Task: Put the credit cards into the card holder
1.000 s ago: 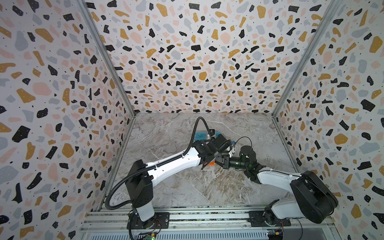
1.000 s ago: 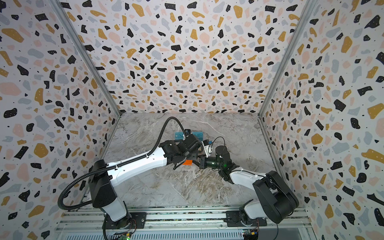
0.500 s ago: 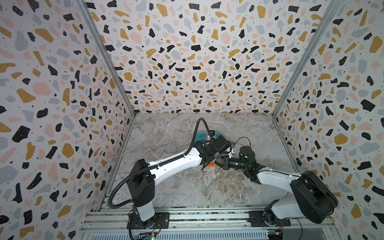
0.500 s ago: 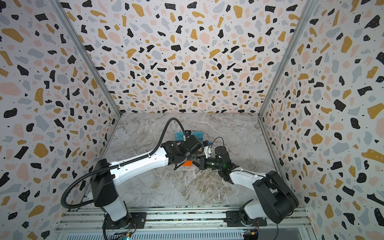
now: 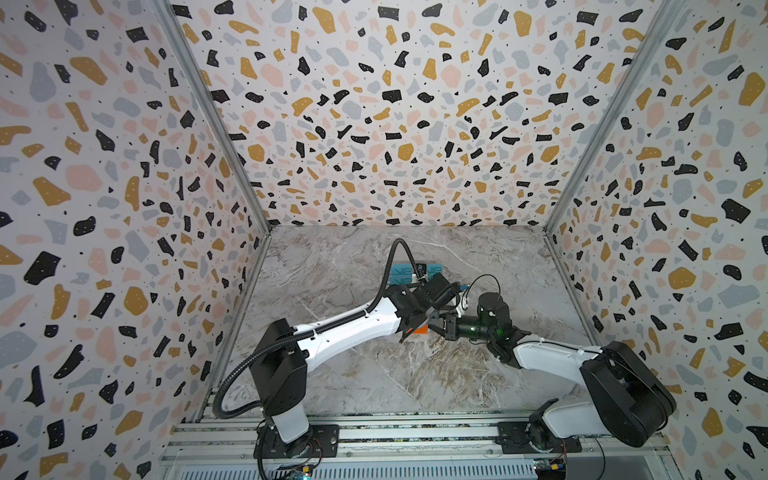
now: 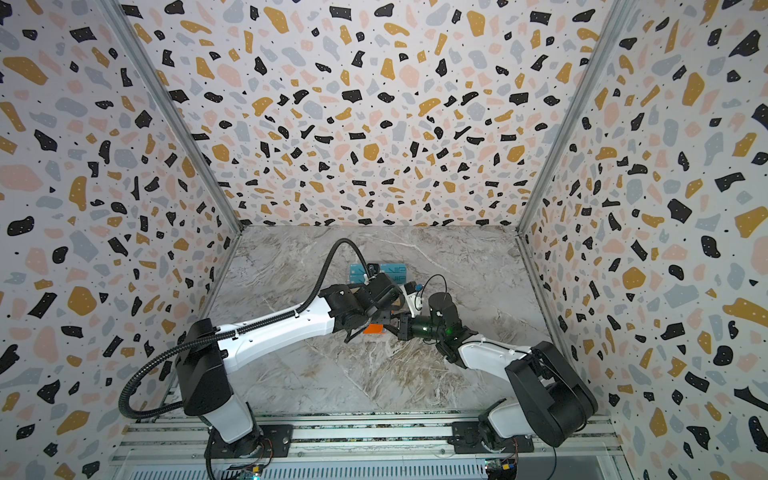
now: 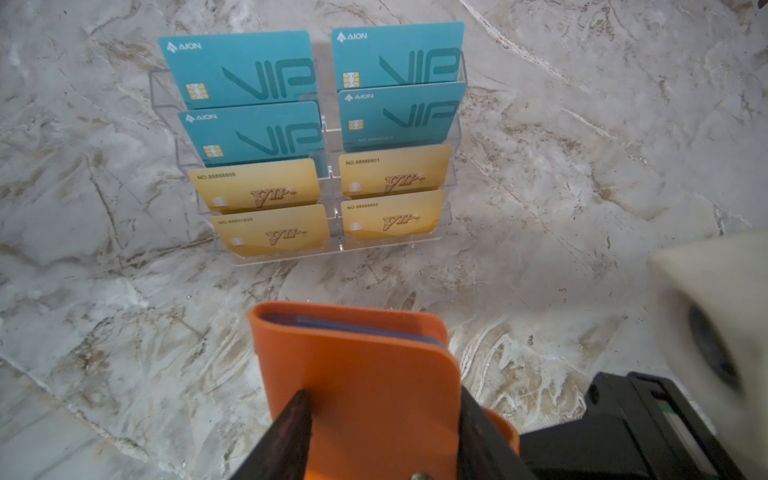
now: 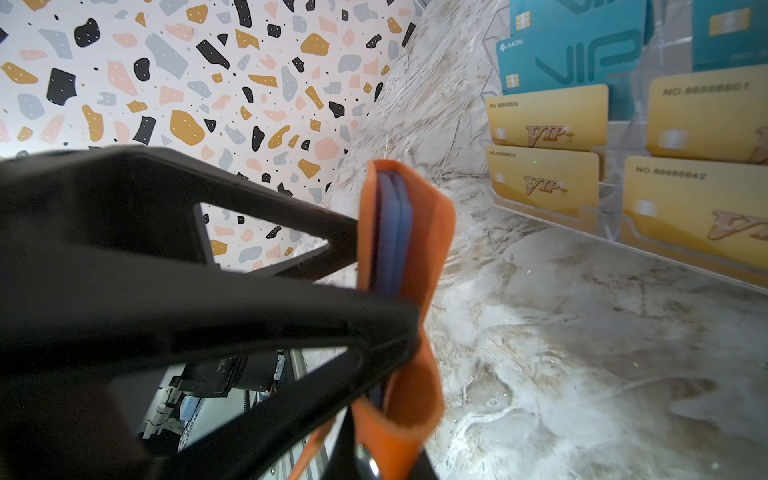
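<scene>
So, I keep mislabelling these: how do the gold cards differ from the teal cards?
Colour: the gold cards are tan-gold, the teal cards blue-green.
Place: the gold cards fill the two tiers of the clear rack nearer the orange card holder, the teal cards the two farther tiers.
Print: the gold cards show slanted serif "VIP" script, the teal cards a large outlined "VIP" and an AION logo.
Shared: four of each, standing in rack pockets.

Card holder [image 7: 365, 374]: orange cover, matt, soft, leather-like. Sleeves [image 8: 392, 232] inside: bluish translucent plastic. Snap [image 8: 368, 459]: shiny metal. Credit cards [image 7: 257, 187]: gold plastic, smooth, satin sheen. Teal cards [image 7: 245, 66]: smooth plastic, metallic chip patches. Rack [image 7: 164, 87]: clear glossy plastic. Worktop [image 7: 582, 166]: marble-look, smooth, faint sheen. Walls [image 5: 374, 104]: matt terrazzo print.
</scene>
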